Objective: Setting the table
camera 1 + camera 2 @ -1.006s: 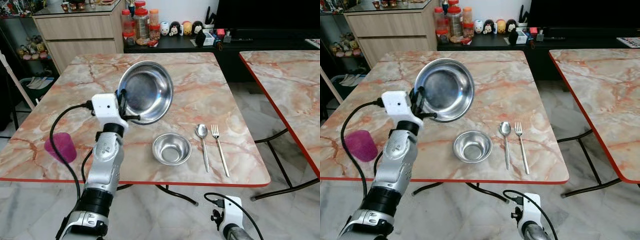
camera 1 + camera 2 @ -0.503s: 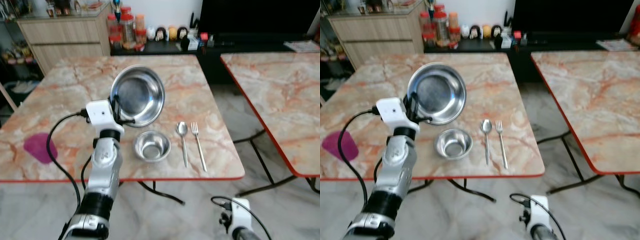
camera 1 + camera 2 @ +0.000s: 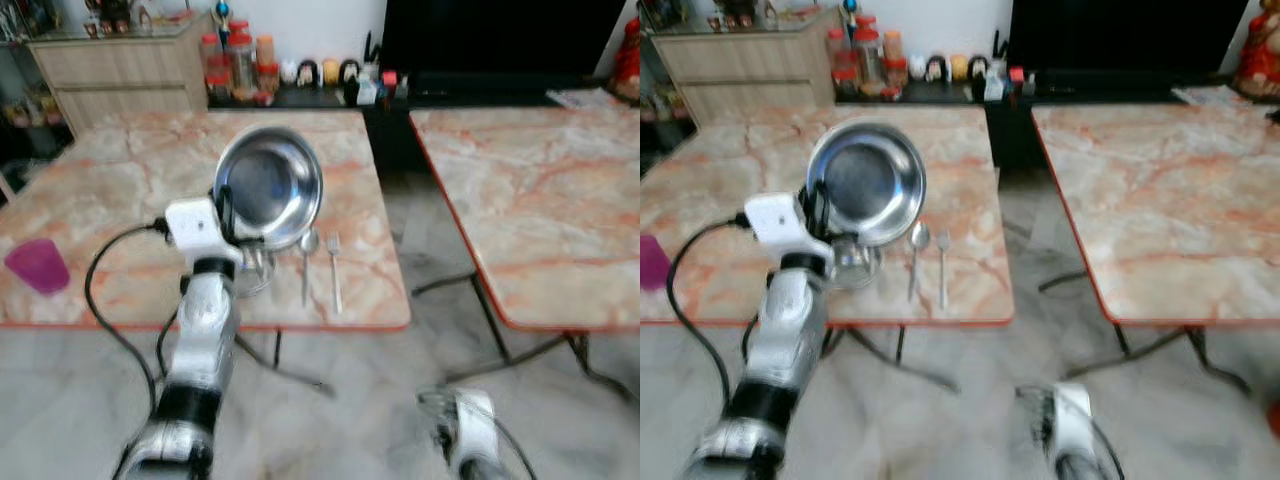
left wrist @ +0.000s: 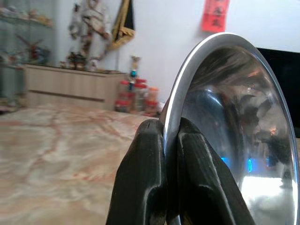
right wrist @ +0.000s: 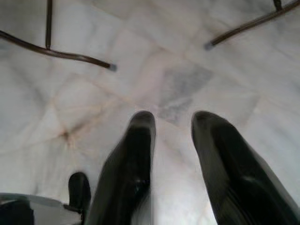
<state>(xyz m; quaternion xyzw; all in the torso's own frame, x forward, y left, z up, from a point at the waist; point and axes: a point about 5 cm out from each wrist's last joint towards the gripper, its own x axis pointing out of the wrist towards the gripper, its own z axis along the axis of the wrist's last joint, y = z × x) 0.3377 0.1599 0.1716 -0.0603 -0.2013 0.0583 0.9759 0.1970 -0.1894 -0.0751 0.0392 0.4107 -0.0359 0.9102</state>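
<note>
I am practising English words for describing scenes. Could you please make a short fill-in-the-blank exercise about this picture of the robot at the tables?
1. The left gripper holds the large steel bowl by its ____.
2. On the table, the fork lies beside the ____.
3. The cup near the table's edge is ____ in colour.
4. The right gripper hangs over the ____.

Missing words: rim; spoon; pink; floor

Silver plate (image 3: 270, 190); pink cup (image 3: 38, 266); orange-veined marble table (image 3: 110, 180) (red-edged).
</note>
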